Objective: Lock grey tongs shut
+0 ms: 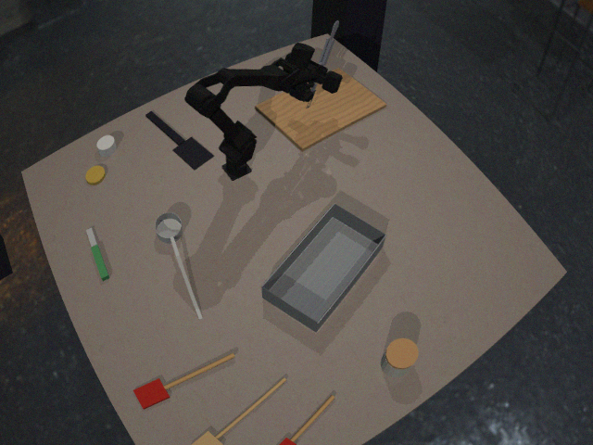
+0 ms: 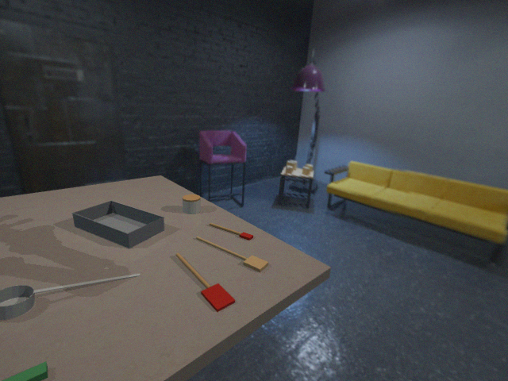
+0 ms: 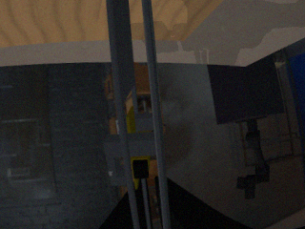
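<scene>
The grey tongs [image 1: 327, 51] [image 3: 153, 81] are held slanting in the air at the wooden board [image 1: 357, 109] [image 3: 62, 21]. One end rises beyond the board's back edge; the other hangs low over the board, and I cannot tell whether it touches. In the wrist view the two arms run close together, nearly parallel, with a narrow gap. Whether the lock is engaged does not show. My gripper [image 1: 316, 87] is shut on the tongs. The roasting tin [image 1: 289, 311] [image 2: 102, 230] is empty.
A black spatula [image 1: 193, 153] lies left of the arm. A white pot [image 1: 168, 227] [image 2: 16, 305] with a long handle stands nearer. An orange-lidded jar [image 1: 401, 353] [image 2: 190, 204] stands beyond the tin. The table's back edge [image 1: 258, 59] is close behind the arm.
</scene>
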You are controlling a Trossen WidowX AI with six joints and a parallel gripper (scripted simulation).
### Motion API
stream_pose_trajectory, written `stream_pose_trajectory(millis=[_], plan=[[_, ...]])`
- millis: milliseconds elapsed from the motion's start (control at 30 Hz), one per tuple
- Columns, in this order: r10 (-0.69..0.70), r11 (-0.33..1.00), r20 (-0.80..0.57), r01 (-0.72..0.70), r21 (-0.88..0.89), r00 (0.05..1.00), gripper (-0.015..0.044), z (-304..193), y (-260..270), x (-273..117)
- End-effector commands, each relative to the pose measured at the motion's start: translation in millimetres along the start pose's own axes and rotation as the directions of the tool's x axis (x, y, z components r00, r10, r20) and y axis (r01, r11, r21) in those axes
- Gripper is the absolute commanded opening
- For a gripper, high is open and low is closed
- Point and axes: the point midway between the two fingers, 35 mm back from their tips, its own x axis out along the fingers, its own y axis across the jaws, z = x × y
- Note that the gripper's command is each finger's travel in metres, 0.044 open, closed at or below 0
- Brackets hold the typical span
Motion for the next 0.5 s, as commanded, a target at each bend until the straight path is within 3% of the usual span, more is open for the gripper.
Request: stream_pose_trajectory(millis=[0, 467], plan=[[0.002, 1.000, 0.033, -0.002, 0.001, 0.999, -0.0150, -11, 1, 5], [0.002, 1.000, 0.232, -0.005, 0.012, 0.973, -0.0150, -18, 3, 23]])
